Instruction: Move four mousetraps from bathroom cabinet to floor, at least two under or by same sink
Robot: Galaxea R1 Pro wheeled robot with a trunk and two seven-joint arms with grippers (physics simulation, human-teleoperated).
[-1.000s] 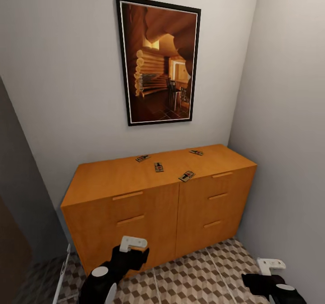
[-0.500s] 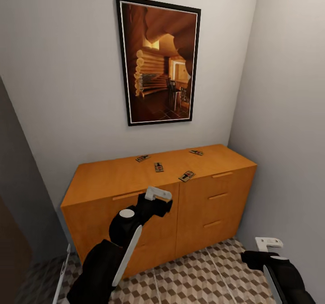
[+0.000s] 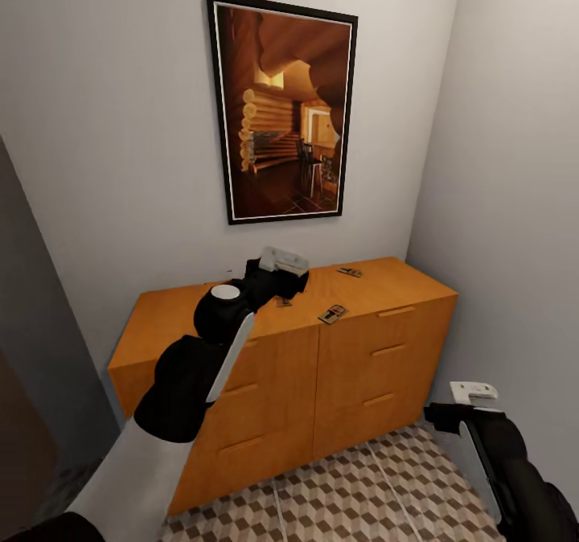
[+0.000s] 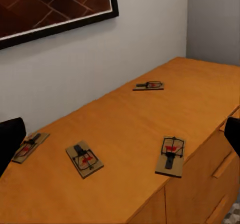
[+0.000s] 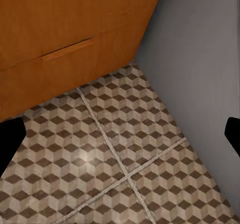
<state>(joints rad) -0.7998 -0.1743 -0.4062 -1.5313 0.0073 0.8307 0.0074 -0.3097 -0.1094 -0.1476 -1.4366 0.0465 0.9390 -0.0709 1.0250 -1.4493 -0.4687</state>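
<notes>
The left gripper [image 3: 283, 262] hangs over the cabinet [image 3: 241, 317], jaws spread wide and empty. All four mousetraps [image 4: 84, 159] lie flat on its top, well apart. I'd bring it straight down over one board and pinch it by the edges, away from the metal bar. A second ago that arm was low by the drawer fronts. The right gripper [image 3: 473, 392] hovers above the bathroom floor [image 5: 120, 154], jaws apart, moved forward and up.
</notes>
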